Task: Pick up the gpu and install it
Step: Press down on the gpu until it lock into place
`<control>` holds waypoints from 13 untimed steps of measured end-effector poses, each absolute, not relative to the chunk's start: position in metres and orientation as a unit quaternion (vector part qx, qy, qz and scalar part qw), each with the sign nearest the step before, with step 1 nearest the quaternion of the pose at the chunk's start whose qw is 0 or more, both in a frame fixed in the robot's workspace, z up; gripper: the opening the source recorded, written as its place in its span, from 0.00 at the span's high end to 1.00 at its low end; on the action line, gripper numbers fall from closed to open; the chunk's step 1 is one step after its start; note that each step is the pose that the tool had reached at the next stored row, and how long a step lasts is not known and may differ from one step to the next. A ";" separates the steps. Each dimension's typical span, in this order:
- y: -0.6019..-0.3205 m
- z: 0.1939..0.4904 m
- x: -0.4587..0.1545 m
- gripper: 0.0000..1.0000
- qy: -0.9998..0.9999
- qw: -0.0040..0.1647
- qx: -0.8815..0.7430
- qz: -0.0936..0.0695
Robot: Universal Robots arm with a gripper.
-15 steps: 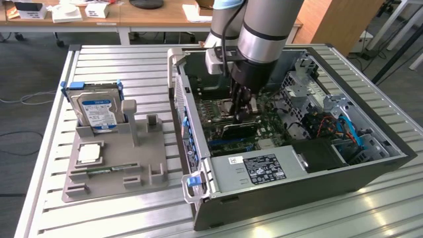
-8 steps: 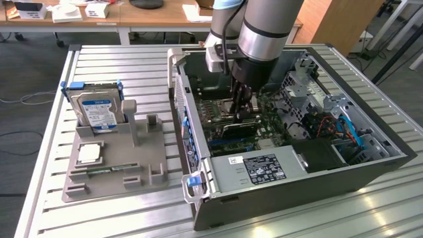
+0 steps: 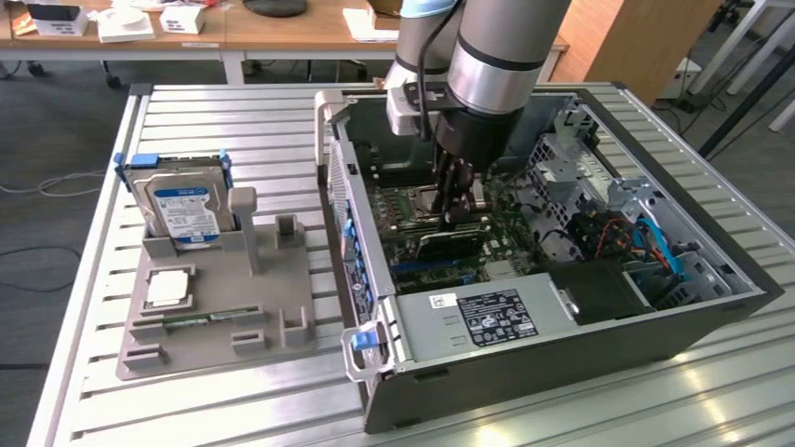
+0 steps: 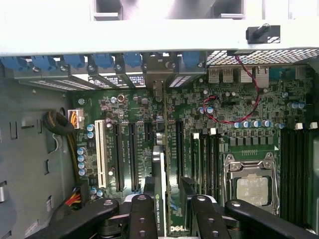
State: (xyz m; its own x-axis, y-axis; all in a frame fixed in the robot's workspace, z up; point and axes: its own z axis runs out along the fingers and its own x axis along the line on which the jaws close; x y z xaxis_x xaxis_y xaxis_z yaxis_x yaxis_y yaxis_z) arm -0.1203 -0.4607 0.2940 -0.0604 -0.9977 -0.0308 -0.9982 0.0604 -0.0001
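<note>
Your gripper [image 3: 453, 219] is down inside the open computer case [image 3: 695, 307], over the motherboard [image 4: 229, 124]. Its fingers [image 4: 144, 214] are part open around the gpu [image 4: 159, 184] — the black card stands on edge between them, seen edge-on in the wrist view, at one of the expansion slots [image 4: 132, 154]. Beside the case, on the exterior view's left, the grey parts holder [image 3: 211, 307] carries the hard drive [image 3: 184, 207] upright.
</note>
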 end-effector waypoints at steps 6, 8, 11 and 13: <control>-0.461 0.294 -0.120 0.80 0.728 0.011 -0.685 0.011; -0.461 0.294 -0.120 0.85 0.728 0.011 -0.685 0.011; -0.461 0.294 -0.120 0.89 0.728 0.011 -0.685 0.011; -0.461 0.294 -0.120 0.89 0.728 0.011 -0.685 0.011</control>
